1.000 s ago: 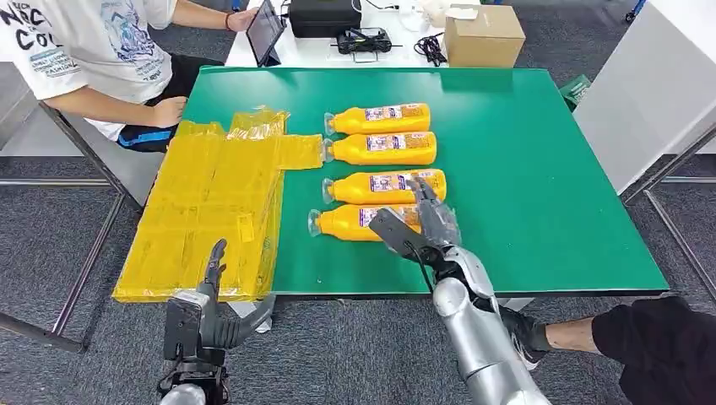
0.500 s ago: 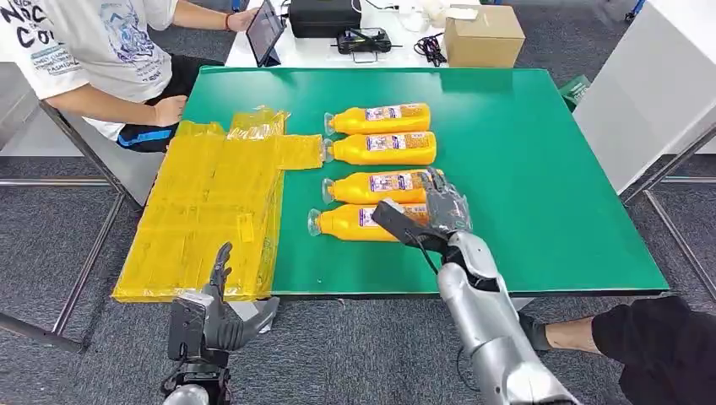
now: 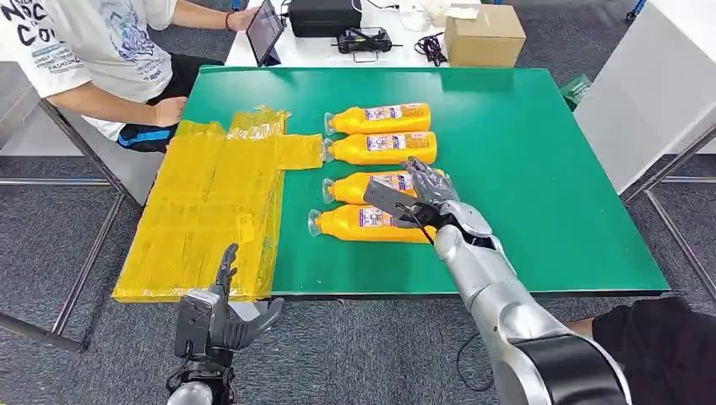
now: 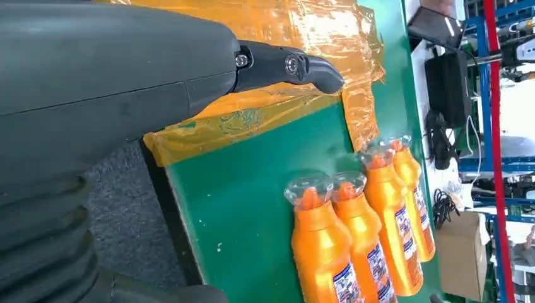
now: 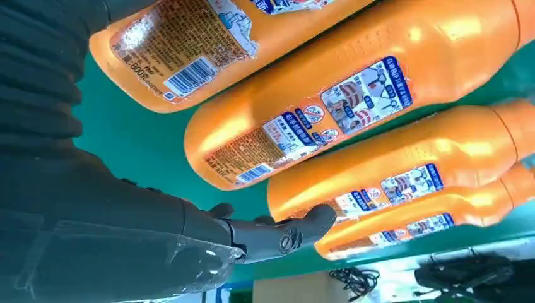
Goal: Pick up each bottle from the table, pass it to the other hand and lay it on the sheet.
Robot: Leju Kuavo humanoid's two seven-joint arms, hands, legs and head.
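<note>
Four orange bottles (image 3: 380,169) with clear caps and printed labels lie side by side on the green worktop (image 3: 540,169), beside the yellow sheet (image 3: 211,211). The right hand (image 3: 418,201) hovers spread above the nearer two, seemingly untouching; the left hand (image 3: 221,316) hangs spread, empty.

Bottles packed close mid-counter, open green to the right and far side

Four orange bottles (image 3: 380,169) lie side by side in a tight row on the counter (image 3: 540,169), the two far ones touching, only thin strips of green between the rest, so little room for fingers between them. The right robot hand (image 3: 418,201) hangs spread over the base ends of the two nearest bottles. The yellow sheet (image 3: 211,211) lies flat on the counter's left part, just beside the bottle caps, its crumpled far edge raised. A seated person (image 3: 101,59) crowds the far left corner. The left robot hand (image 3: 221,314) is below the near edge, fingers apart.
</note>
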